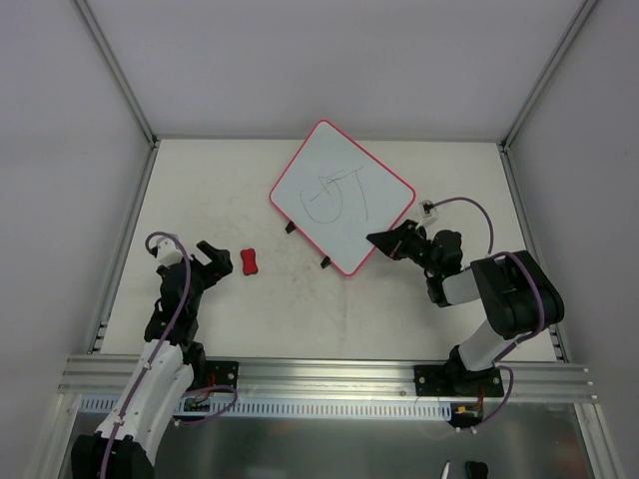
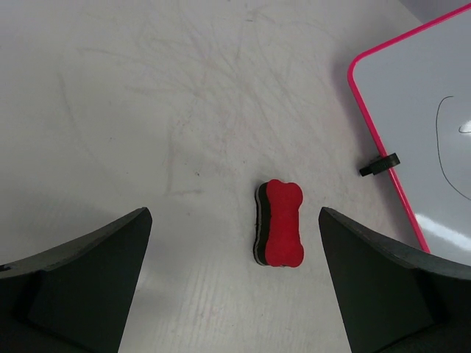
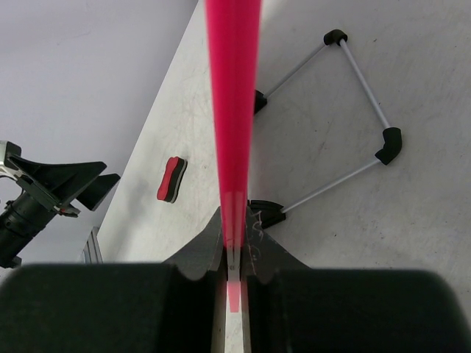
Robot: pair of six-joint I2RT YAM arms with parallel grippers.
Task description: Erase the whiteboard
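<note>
1. The whiteboard is set cornerwise on the worktop, right of centre and towards the far side. Black marker lines are seen on its face.
2. Two black clips are noted on its near-left edge.
3. In the left wrist view only one corner of the board is shown. The rest is cut off by the frame's right edge. One clip is visible there.
4. In the right wrist view the board is seen edge-on, as a blurred pink strip. Its written face is hidden.
5. To the right of that strip a thin wire frame with black joints is seen, joined to the clips. Whether it touches the worktop cannot be told.
6. The right end effector is clamped on the board's near-right rim. In its own view the fingers are pressed together against the pink edge. From above, the fingertips cannot be separated from the rim.
7. A red bow-shaped eraser lies on the worktop, left of the board and apart from it. A black underlayer is visible on it. It is also seen, small, from the right wrist.
8. The left end effector is held with fingers wide apart, nothing between them. It is just left of the eraser and not touching it. In its own view the eraser sits ahead, between the two fingers.
</note>
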